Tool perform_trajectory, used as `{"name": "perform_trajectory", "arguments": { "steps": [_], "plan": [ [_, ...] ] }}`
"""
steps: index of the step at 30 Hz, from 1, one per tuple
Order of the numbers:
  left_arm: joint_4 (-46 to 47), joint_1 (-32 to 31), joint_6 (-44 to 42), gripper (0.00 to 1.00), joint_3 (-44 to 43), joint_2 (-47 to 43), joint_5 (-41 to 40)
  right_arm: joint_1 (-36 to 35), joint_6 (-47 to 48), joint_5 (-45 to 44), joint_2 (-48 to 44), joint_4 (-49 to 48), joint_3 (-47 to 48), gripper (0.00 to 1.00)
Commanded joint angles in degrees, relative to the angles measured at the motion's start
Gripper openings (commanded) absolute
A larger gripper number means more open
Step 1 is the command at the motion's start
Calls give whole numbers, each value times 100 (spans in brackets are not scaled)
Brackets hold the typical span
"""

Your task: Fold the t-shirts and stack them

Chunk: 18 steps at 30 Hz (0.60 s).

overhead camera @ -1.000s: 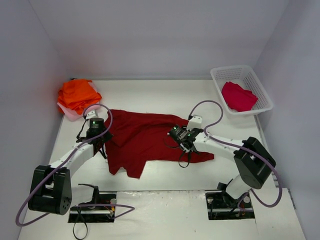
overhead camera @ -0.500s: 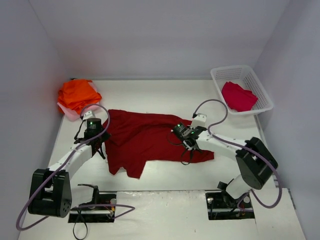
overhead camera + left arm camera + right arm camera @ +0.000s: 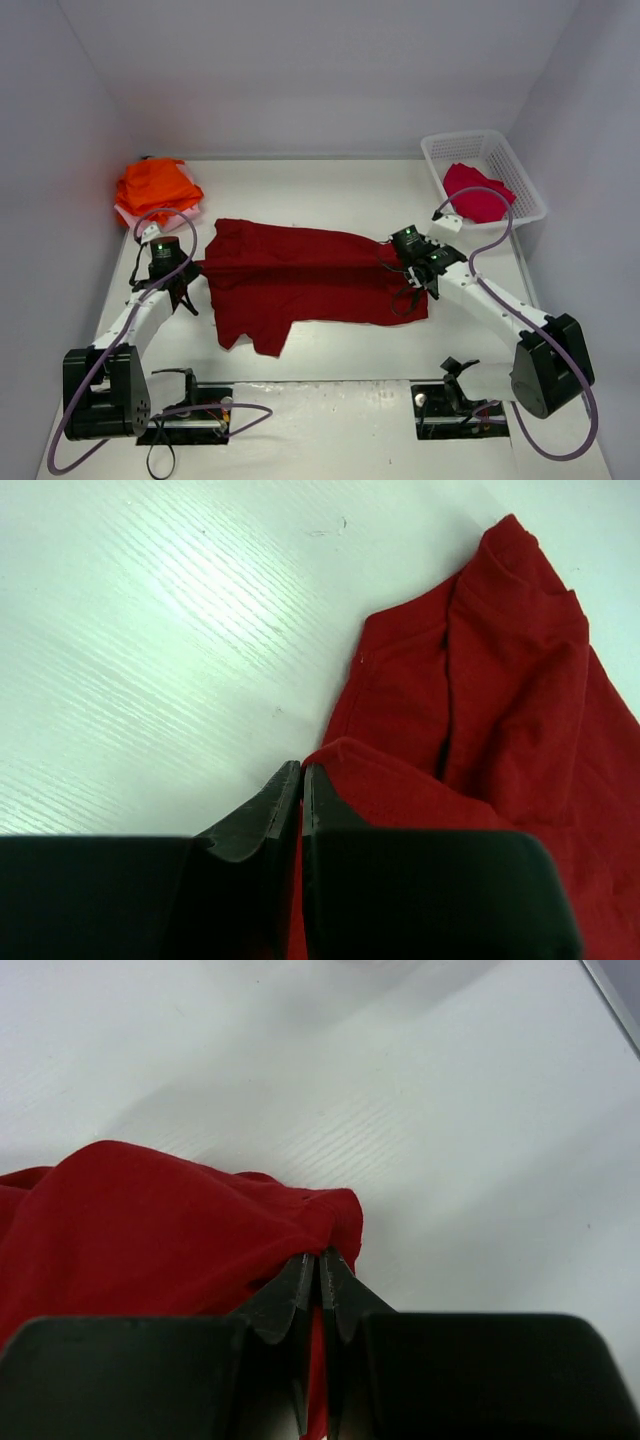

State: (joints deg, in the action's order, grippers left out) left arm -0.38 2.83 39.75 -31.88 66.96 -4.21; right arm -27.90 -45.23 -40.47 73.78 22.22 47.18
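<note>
The large dark red t-shirt (image 3: 300, 275) lies spread across the middle of the table. My left gripper (image 3: 190, 272) is shut on its left edge; the cloth (image 3: 480, 710) shows pinched between the black fingers (image 3: 255, 815). My right gripper (image 3: 400, 262) is shut on its right edge, the cloth (image 3: 160, 1220) bunched at the fingertips (image 3: 345, 1280). Bright orange shirts (image 3: 155, 187) sit stacked on a pale pink one (image 3: 133, 224) at the back left. A crimson shirt (image 3: 477, 192) lies in the basket.
A white lattice basket (image 3: 520, 175) stands at the back right against the wall. Grey walls close in the table on three sides. The arm bases sit at the near edge.
Both grippers have moved apart, left going left and right going right and back, pulling the dark red shirt wider and flatter.
</note>
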Motion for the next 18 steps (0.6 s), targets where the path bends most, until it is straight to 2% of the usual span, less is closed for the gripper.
{"name": "perform_trajectory", "arguments": {
  "steps": [1,13,15,16,17,18],
  "plan": [
    [275,130,112,0,-187,1,34,92,181,-304,-136,125,-24,0],
    [319,174,340,0,-548,230,34,83,164,21,49,125,90,0],
    [363,183,402,0,-539,265,78,74,173,249,40,116,107,9],
    [372,183,420,0,-530,265,87,57,173,363,31,116,99,18],
    [372,183,429,0,-530,256,87,39,164,399,14,116,90,38],
    [372,183,455,0,-530,239,87,30,138,452,-56,116,46,46]
  ]
}}
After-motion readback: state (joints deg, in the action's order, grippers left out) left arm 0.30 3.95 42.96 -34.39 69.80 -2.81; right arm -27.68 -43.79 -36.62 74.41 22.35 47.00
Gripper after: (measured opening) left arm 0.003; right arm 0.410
